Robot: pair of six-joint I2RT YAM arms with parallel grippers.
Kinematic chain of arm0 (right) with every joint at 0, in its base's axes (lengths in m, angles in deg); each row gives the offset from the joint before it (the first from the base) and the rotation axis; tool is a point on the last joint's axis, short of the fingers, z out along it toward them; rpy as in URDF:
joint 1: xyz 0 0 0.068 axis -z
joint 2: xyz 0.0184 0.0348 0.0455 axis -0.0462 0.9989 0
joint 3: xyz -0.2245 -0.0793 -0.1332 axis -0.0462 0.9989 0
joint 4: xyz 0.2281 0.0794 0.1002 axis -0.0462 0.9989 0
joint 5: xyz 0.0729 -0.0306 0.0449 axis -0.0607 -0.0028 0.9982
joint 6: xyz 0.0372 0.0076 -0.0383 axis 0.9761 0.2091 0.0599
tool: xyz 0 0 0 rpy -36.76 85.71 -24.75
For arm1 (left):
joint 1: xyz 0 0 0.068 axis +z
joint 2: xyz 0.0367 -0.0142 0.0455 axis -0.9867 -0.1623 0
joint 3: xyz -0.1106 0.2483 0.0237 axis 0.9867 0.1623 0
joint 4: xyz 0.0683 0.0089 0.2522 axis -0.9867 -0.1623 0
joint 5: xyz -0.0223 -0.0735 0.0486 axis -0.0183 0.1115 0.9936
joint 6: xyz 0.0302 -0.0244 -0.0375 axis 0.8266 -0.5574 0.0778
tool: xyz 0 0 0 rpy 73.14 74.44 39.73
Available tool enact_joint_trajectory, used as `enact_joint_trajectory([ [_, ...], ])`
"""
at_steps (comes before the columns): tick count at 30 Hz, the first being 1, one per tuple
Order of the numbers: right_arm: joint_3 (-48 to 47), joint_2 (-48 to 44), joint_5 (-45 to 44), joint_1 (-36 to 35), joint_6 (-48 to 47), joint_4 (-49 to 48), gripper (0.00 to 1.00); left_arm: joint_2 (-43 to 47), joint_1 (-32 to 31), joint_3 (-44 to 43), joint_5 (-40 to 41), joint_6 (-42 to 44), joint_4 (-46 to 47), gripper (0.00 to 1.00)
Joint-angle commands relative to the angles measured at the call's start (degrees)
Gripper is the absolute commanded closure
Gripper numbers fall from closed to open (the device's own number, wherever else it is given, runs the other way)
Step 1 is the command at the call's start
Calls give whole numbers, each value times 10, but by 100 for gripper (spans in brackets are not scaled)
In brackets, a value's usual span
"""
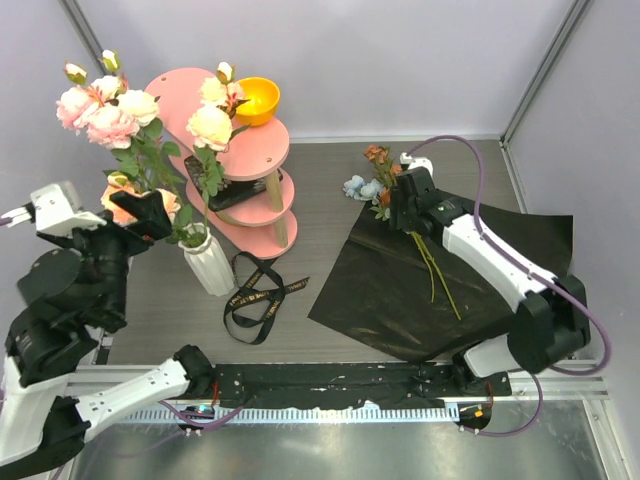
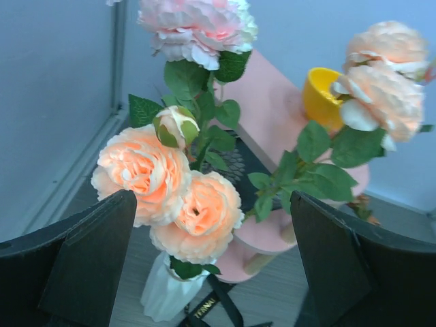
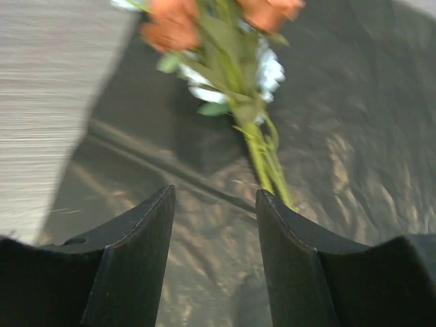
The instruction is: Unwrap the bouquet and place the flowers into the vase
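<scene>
In the right wrist view the flowers (image 3: 225, 54) at the top are blurred and cropped by the upper edge, and in the left wrist view the vase (image 2: 167, 296) at the bottom has its rim hidden under peach blooms (image 2: 194, 218).

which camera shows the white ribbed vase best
Top external: the white ribbed vase shows nearly whole, upright. Left wrist shows only part of its body under peach blooms. Right wrist does not show it.
</scene>
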Motion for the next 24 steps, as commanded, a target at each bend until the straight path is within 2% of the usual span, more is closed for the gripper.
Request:
enact_joint_trajectory([
  [1, 9, 36, -50, 41, -23, 36, 47, 30, 1, -24, -196, -37, -25, 0],
  [4, 19, 63, -59, 44, -38, 27, 54, 24, 1, -49, -310, -44, -37, 0],
  [8, 32, 95, -57, 52, -46, 17, 64, -13, 1, -89, -409, -45, -69, 0],
  [12, 52, 103, -45, 52, -51, -4, 65, -44, 1, -97, -445, -45, -81, 0],
  [18, 56, 137, -57, 52, -55, -20, 66, -51, 1, -67, -491, -59, -42, 0],
  [24, 58, 168, -69, 53, -59, -39, 71, -65, 1, -68, -525, -67, -40, 0],
])
